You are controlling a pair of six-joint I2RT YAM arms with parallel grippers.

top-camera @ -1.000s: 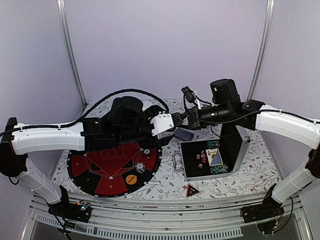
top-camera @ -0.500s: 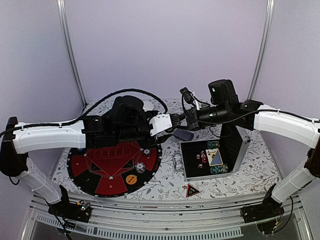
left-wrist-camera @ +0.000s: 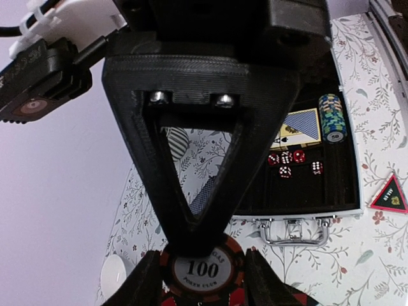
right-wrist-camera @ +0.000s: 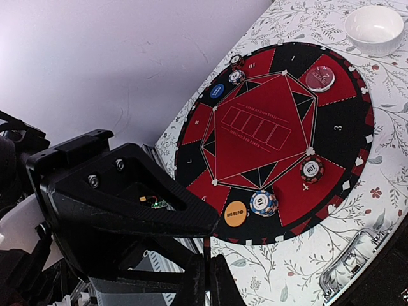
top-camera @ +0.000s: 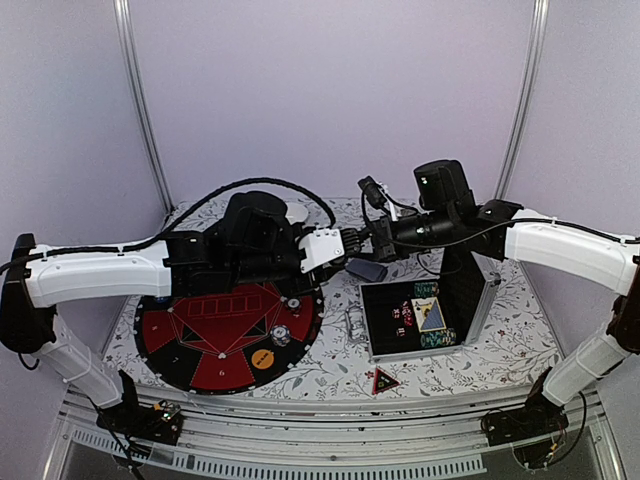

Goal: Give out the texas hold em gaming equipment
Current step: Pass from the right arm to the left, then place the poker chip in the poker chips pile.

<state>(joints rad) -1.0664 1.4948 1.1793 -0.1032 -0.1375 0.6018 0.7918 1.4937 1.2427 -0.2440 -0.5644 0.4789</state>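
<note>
Nearest, the red triangular marker (top-camera: 385,380) lies on the tabletop (top-camera: 330,375), just before the open case (left-wrist-camera: 344,215). Inside the case, playing cards (left-wrist-camera: 305,122), a chip stack (left-wrist-camera: 331,118) and red dice (left-wrist-camera: 290,159) are seen (its far end is masked by the gripper body). On the round mat (right-wrist-camera: 261,127) are set an orange disc (right-wrist-camera: 234,213) and a blue-white chip (right-wrist-camera: 262,203). A "100" chip (left-wrist-camera: 203,271) is cut off at the lower edge of the left wrist view and overlapped by a finger tip; the left gripper (top-camera: 350,243) is clamped on it. Opposite, nearly tip to tip, the right gripper (right-wrist-camera: 199,280) is held with jaws pressed together, nothing discernible between them. Farthest, the white bowl (right-wrist-camera: 374,29) is placed.
</note>
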